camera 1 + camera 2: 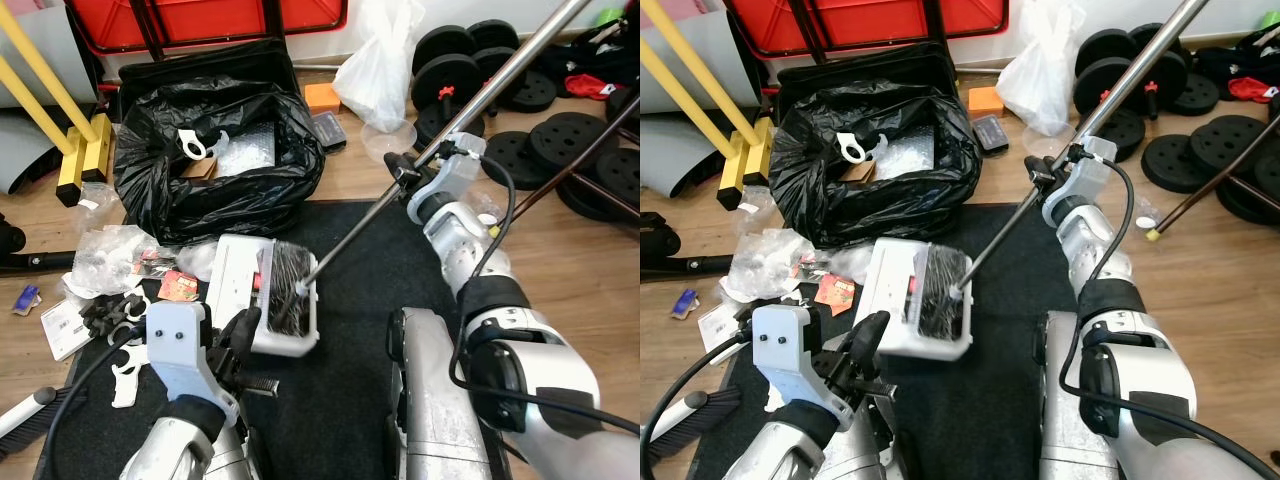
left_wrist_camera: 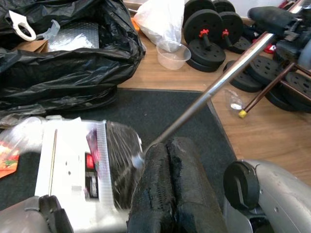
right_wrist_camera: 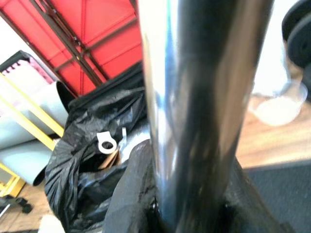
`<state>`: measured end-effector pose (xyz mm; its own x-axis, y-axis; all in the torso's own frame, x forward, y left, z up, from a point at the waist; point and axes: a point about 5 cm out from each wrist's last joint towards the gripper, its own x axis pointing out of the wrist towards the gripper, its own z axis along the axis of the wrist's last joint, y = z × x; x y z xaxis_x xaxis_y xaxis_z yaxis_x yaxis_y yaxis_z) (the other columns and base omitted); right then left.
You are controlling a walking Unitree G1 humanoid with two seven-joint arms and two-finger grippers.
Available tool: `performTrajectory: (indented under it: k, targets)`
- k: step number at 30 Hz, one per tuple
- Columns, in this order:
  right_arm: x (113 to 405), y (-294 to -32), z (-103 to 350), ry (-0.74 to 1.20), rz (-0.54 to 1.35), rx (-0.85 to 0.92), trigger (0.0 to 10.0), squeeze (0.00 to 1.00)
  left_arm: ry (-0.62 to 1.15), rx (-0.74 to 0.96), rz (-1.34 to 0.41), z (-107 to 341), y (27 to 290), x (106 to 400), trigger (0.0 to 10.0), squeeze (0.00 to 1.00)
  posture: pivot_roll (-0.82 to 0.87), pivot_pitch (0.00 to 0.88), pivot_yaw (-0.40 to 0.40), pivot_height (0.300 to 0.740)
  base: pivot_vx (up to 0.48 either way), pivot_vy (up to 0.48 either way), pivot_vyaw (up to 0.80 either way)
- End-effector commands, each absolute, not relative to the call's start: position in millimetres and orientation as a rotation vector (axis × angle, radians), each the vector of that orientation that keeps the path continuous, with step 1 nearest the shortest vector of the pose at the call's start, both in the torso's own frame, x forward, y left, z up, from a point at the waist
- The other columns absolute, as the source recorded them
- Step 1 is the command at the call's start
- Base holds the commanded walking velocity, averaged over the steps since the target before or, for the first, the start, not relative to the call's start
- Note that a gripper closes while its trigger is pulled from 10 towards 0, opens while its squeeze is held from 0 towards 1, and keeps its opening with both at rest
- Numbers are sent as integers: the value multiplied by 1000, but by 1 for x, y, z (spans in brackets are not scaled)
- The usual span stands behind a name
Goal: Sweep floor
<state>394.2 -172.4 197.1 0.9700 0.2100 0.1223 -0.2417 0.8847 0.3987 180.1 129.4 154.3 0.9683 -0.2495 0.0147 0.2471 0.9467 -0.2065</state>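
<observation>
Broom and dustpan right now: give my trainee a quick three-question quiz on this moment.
1. True or false: the right gripper is shut on the broom's metal pole.
2. The broom head rests: A) on bare wood floor, B) in the white dustpan, C) inside the black trash bag.
3. Fill in: the left gripper, fingers together, sits at the dustpan's near edge above the dark ____.

Key: 1 true; 2 B; 3 mat.

Glossy black rubbish bag (image 1: 215, 160) at eleven o'clock, white dustpan (image 1: 262, 295) on a dark grey mat (image 1: 350, 300), silver broom pole (image 1: 470, 110), red frame (image 1: 190, 20) behind
</observation>
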Motion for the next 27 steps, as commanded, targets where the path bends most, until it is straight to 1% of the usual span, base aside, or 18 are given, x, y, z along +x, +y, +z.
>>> performTrajectory:
  k: [1, 2, 3, 7, 15, 17, 22, 27]
  targets:
    - [393, -173, 225, -174, 269, 403, 4902, 0, 25, -210, -265, 149, 131, 181, 10000, 0, -25, 129, -11, 410, 0, 0, 0]
    - [391, -172, 235, -213, 292, 408, 10000, 0, 21, -209, -262, 149, 131, 183, 10000, 0, -35, 115, -13, 410, 0, 0, 0]
    - [389, -173, 245, -259, 304, 435, 10000, 0, 17, -208, -258, 148, 132, 185, 10000, 0, -39, 107, -14, 410, 0, 0, 0]
    - [389, -175, 256, -300, 306, 480, 10000, 0, 12, -207, -253, 147, 132, 189, 10000, 0, -40, 93, -20, 420, 0, 0, 0]
    - [385, -169, 269, -328, 340, 461, 10000, 0, 0, -210, -234, 144, 133, 198, 10000, 0, -38, 58, -31, 445, 0, 0, 0]
    - [384, -172, 273, -341, 330, 458, 10000, 0, 5, -213, -224, 143, 135, 201, 10000, 0, -40, 49, -33, 450, 0, 0, 0]
    - [384, -194, 285, -370, 215, 430, 10000, 0, 2, -216, -177, 141, 141, 209, 10000, 0, -46, 33, -33, 475, 0, 0, 0]
    - [383, -203, 286, -373, 161, 417, 10000, 0, -2, -216, -177, 140, 141, 211, 10000, 0, -45, 30, -32, 495, 0, 0, 0]
